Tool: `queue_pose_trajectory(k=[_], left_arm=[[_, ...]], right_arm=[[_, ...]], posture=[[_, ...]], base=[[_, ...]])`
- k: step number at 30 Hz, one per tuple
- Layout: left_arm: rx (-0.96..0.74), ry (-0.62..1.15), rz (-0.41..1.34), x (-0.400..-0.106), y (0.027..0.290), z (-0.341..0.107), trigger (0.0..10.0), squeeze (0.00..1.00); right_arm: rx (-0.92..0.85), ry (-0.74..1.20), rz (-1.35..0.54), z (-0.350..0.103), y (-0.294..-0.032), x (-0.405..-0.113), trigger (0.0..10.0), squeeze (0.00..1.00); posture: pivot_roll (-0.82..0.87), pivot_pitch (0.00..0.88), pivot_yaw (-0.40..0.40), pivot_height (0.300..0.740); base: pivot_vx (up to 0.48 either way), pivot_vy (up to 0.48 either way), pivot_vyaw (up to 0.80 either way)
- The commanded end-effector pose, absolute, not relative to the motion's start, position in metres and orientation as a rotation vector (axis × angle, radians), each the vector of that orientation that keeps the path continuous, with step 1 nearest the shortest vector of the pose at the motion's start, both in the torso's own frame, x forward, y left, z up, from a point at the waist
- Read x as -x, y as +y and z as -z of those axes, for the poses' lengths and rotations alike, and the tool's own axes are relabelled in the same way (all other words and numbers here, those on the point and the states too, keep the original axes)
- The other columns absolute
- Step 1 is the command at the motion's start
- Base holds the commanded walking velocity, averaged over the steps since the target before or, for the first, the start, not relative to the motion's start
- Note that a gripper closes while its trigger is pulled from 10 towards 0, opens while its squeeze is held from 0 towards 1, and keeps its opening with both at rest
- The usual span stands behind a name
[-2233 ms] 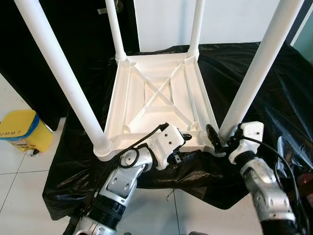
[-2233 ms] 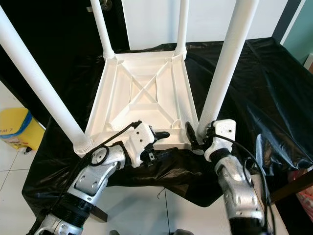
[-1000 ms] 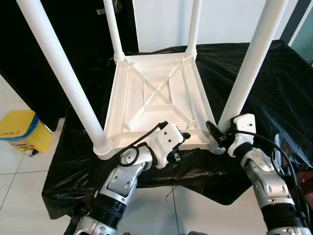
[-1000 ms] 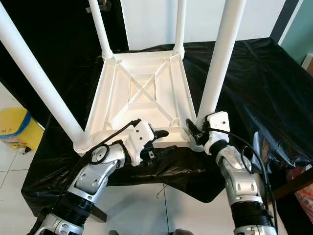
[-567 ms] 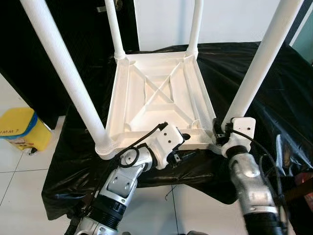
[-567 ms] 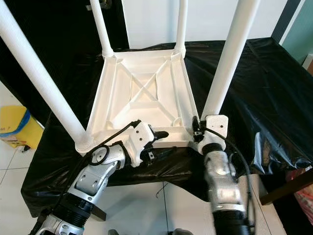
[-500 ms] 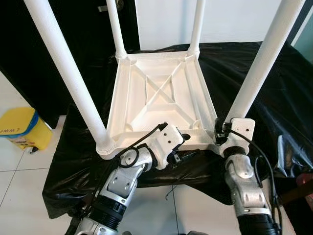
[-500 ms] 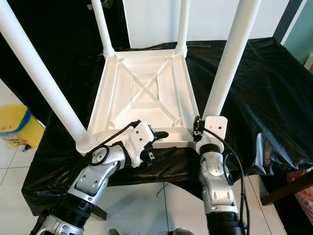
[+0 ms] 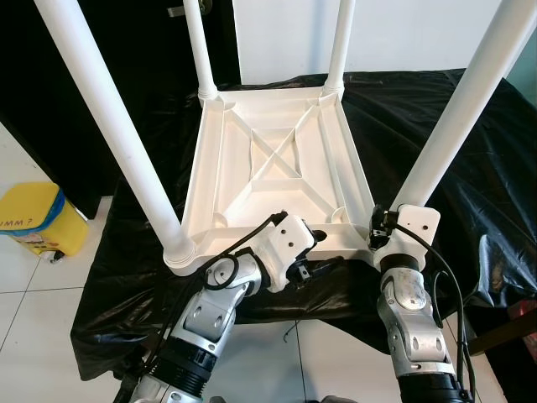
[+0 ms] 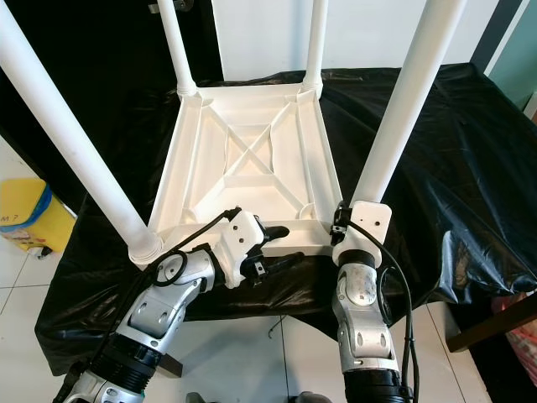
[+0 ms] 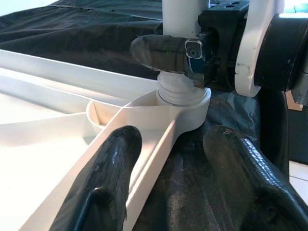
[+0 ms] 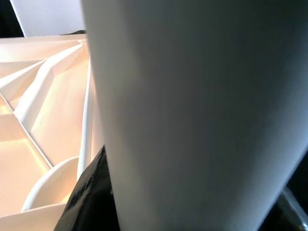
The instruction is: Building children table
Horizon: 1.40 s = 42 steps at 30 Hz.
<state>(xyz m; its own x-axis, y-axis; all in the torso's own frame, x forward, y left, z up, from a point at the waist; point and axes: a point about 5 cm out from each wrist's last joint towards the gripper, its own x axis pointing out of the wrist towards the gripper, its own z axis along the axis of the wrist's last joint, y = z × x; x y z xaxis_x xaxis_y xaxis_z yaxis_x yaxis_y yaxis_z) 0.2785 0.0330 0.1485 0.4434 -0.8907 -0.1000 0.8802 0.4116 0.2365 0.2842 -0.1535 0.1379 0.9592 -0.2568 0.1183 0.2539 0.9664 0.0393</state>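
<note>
Fingers of our right gripper (image 9: 379, 228) clamp the near-right leg (image 9: 449, 122) low by its socket, left fingers (image 11: 110, 175) apart astride the upturned table's (image 9: 273, 155) rim on the bench (image 9: 470, 159); stiff, light, probably slippery plastic.

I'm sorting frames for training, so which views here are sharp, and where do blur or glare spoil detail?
Both eye views are sharp and evenly lit; the black cover shows soft sheen. Left wrist view: near fingers blurred, table leg socket crisp. Right wrist view: the leg is a close, featureless blur, with the tabletop underside washed warm.
</note>
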Motion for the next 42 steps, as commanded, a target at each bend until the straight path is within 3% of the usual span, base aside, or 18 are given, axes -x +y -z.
queue_pose_trajectory(k=[1, 10, 11, 12, 13, 27, 28, 42], left_arm=[[-0.262, -0.045, 1.011, -0.281, 0.036, -0.148, 10.0, 0.00], [-0.262, -0.051, 1.009, -0.283, 0.036, -0.149, 10.0, 0.00], [-0.262, -0.052, 1.009, -0.283, 0.036, -0.149, 10.0, 0.00], [-0.262, -0.052, 1.009, -0.283, 0.036, -0.149, 10.0, 0.00], [-0.263, -0.053, 1.009, -0.283, 0.035, -0.150, 10.0, 0.00], [-0.266, -0.056, 1.011, -0.284, 0.035, -0.150, 10.0, 0.00], [-0.267, -0.057, 1.012, -0.284, 0.035, -0.151, 10.0, 0.00], [-0.269, -0.061, 1.020, -0.287, 0.035, -0.152, 10.0, 0.00]], right_arm=[[-0.020, -0.040, 0.273, -0.122, -0.151, -0.280, 10.0, 0.00], [-0.004, -0.064, 0.268, -0.126, -0.155, -0.282, 10.0, 0.00], [-0.001, -0.074, 0.261, -0.127, -0.156, -0.282, 10.0, 0.90], [-0.001, -0.074, 0.261, -0.127, -0.156, -0.282, 10.0, 0.90], [0.001, -0.086, 0.244, -0.129, -0.158, -0.282, 10.0, 1.00], [0.031, -0.152, -0.001, -0.138, -0.181, -0.270, 10.0, 1.00], [0.050, -0.153, -0.075, -0.140, -0.185, -0.271, 10.0, 0.00], [0.199, -0.133, -0.400, -0.150, -0.201, -0.290, 10.0, 0.00]], posture=[[-0.21, 0.087, 0.005, 0.740], [-0.21, 0.084, 0.005, 0.740], [-0.21, 0.081, 0.005, 0.740], [-0.21, 0.081, 0.005, 0.740], [-0.21, 0.082, 0.004, 0.740], [-0.22, 0.077, 0.007, 0.740], [-0.22, 0.072, 0.012, 0.740], [-0.22, 0.074, 0.021, 0.740]], base=[[0.000, 0.000, 0.00], [0.000, 0.000, 0.00], [0.000, 0.000, 0.00], [0.000, 0.000, 0.00], [0.000, 0.000, 0.00], [0.000, 0.000, 0.00], [0.000, 0.000, 0.00], [0.000, 0.000, 0.00]])
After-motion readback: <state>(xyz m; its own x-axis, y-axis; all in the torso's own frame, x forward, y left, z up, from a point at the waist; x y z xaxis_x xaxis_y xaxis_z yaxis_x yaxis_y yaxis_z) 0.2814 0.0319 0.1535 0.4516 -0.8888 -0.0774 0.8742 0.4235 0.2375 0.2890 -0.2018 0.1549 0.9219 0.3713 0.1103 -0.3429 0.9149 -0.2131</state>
